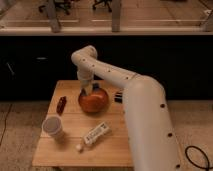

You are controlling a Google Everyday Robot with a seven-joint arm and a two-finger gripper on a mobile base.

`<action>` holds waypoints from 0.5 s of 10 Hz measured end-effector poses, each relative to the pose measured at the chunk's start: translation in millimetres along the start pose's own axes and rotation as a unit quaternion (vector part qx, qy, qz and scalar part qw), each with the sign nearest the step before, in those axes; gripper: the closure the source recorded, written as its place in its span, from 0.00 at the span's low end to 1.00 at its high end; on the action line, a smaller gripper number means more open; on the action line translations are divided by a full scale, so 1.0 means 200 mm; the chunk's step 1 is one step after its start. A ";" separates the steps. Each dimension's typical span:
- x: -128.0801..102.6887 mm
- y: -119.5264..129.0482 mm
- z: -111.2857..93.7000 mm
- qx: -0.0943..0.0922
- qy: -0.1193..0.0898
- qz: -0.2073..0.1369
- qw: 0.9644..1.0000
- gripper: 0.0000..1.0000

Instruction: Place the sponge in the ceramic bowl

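An orange-brown ceramic bowl (93, 101) sits on the wooden table (112, 145), just behind its middle. My gripper (88, 90) hangs at the end of the white arm, reaching down above the back of the bowl. I cannot make out the sponge; it is hidden at the gripper or inside the bowl.
A small dark object (118, 96) lies right of the bowl, and a brown bar-shaped item (61, 104) left of it. Nearer the front are a white cup (52, 126), a white tube (96, 133) and a small pale lump (79, 147). The arm covers the table's right side.
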 end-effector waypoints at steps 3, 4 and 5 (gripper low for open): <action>0.00 0.01 0.00 0.000 0.004 -0.002 1.000 0.20; 0.00 0.01 0.01 0.000 0.005 -0.003 1.000 0.20; 0.01 0.02 0.01 0.000 0.008 -0.003 1.000 0.20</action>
